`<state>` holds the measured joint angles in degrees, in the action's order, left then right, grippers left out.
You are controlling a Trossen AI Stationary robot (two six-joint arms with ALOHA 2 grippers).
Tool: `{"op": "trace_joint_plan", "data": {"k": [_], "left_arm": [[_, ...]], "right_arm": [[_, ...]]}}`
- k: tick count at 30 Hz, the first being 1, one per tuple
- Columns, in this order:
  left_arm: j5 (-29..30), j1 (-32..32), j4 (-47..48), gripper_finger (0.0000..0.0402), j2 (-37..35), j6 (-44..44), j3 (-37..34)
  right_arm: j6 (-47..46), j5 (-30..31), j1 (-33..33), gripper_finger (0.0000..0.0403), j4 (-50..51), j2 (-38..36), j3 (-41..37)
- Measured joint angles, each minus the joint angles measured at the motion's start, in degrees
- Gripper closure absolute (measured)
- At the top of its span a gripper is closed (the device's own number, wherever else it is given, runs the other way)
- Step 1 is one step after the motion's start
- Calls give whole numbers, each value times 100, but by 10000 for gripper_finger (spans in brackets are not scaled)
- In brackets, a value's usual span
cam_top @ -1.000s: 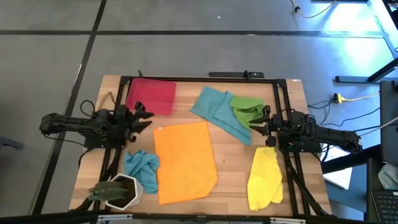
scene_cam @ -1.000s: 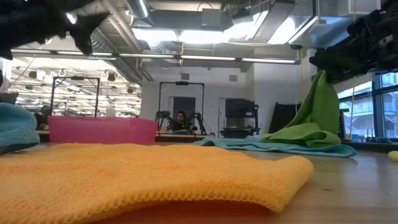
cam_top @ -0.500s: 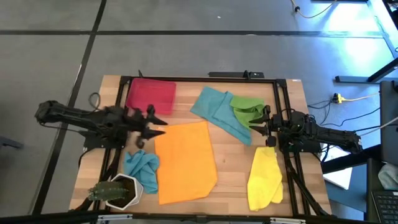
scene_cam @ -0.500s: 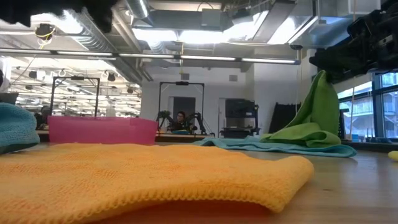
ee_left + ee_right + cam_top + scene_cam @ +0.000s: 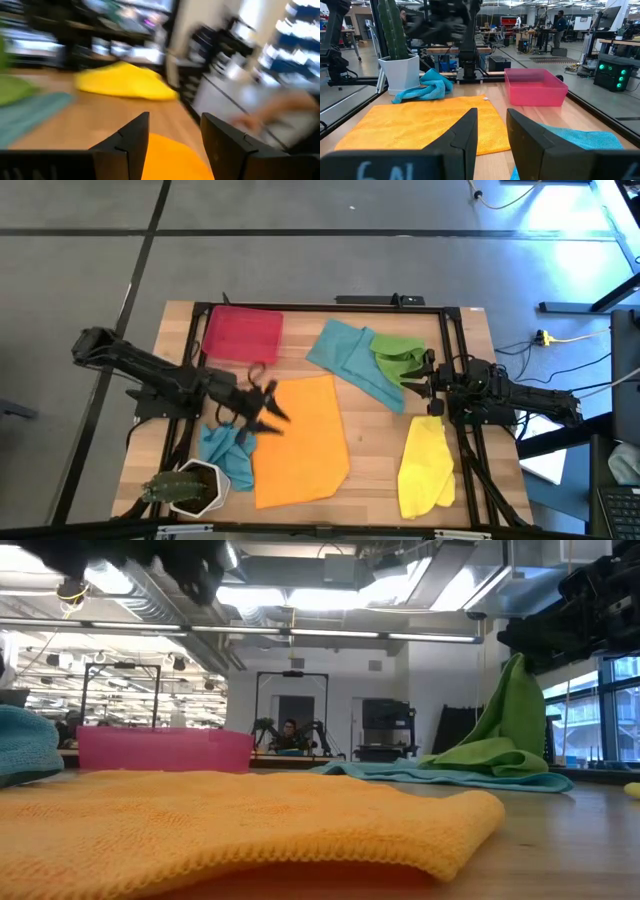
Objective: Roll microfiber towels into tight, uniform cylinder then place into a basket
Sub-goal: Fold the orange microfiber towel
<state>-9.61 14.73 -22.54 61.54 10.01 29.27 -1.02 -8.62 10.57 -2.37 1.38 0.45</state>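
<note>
The orange towel (image 5: 298, 438) lies flat in the middle of the table. A teal towel (image 5: 345, 358) is spread at the far side, with the green towel (image 5: 395, 355) heaped on its right part. The yellow towel (image 5: 425, 465) lies at the near right, and a crumpled teal towel (image 5: 228, 450) at the near left. The red basket (image 5: 243, 333) stands at the far left. My left gripper (image 5: 268, 404) hangs open above the orange towel's left edge, nothing between its fingers (image 5: 175, 145). My right gripper (image 5: 424, 384) waits open at the right, beside the green towel.
A white pot with a cactus (image 5: 190, 488) stands at the near left corner, next to the crumpled teal towel. A black frame (image 5: 320, 305) runs along the table's far edge and sides. Bare wood shows between the orange and yellow towels (image 5: 375, 440).
My left gripper has swung out from the table's left edge toward the right and slightly toward the near edge, and now stands over the orange towel's left edge. It has stayed open. The towels have not moved.
</note>
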Motion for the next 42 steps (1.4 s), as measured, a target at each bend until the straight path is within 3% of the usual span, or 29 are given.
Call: {"op": "trace_joint_plan", "data": {"k": [5,8,15,21,30,34,42], "left_arm": [[1550,1020,2441,234,727,-445,1205],[2050,1463,3454,234,1287,-417,1675],[2073,2363,3731,234,2354,-413,1776],[2108,2807,3733,234,2858,-73,1778],[2109,3078,3923,234,3215,744,1778],[2109,3119,3886,234,3221,710,1811],[2520,2898,5095,234,3221,295,2662]], "right_arm": [[0,0,1,298,2,0,0],[0,0,1,298,2,0,0],[0,0,1,298,2,0,0],[0,0,0,298,2,0,0],[0,0,2,298,2,-2,0],[0,0,2,298,2,-1,0],[0,0,2,298,2,-2,0]]}}
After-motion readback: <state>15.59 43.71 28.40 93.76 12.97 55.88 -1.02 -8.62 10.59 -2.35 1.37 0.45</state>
